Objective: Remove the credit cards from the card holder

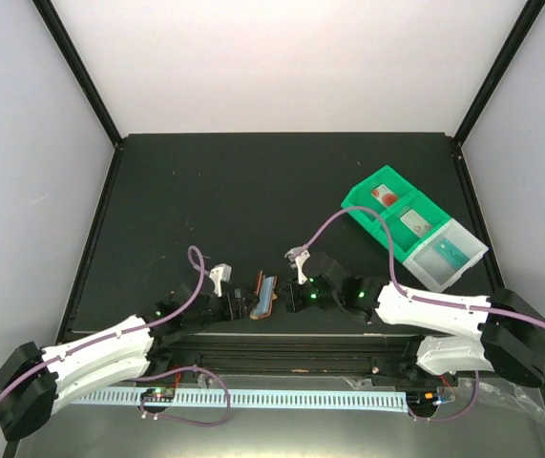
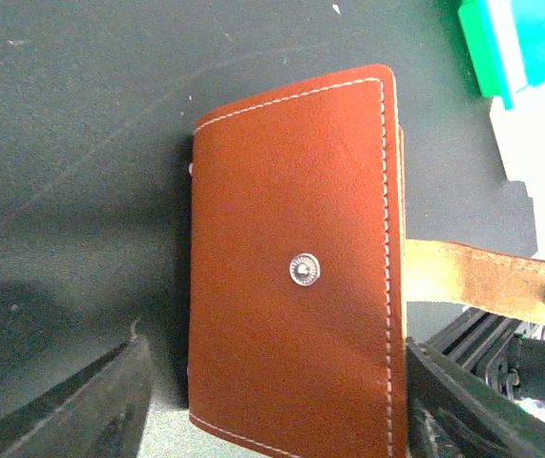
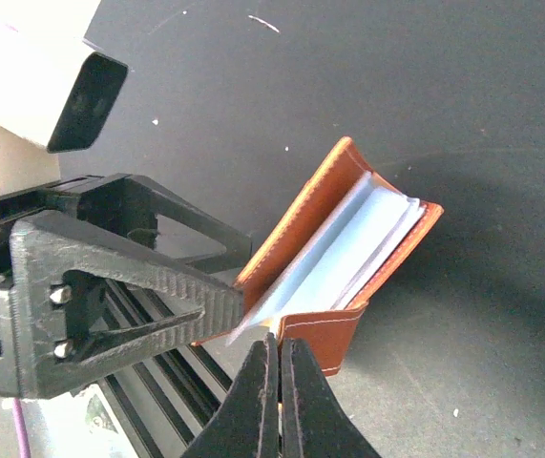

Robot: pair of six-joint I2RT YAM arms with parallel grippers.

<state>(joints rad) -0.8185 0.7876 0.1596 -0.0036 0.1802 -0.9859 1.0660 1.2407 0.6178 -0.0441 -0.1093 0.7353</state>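
The brown leather card holder (image 1: 264,296) stands on edge on the black table, partly open, between my two grippers. In the left wrist view its snap-studded cover (image 2: 291,277) fills the space between the jaws of my left gripper (image 2: 280,353), which is open, with a gap on the left side. My right gripper (image 3: 279,345) is shut on the holder's brown tab (image 3: 324,334). Pale blue-grey sheets (image 3: 348,253) show between the covers; I cannot tell cards from lining. Credit cards lie in the green tray, one white with a red blot (image 1: 384,196).
The green compartmented tray (image 1: 358,202) sits at the back right, with a clear bin (image 1: 449,253) at its near end. A black rail (image 1: 282,348) and a white slotted strip (image 1: 282,396) run along the near edge between the arm bases.
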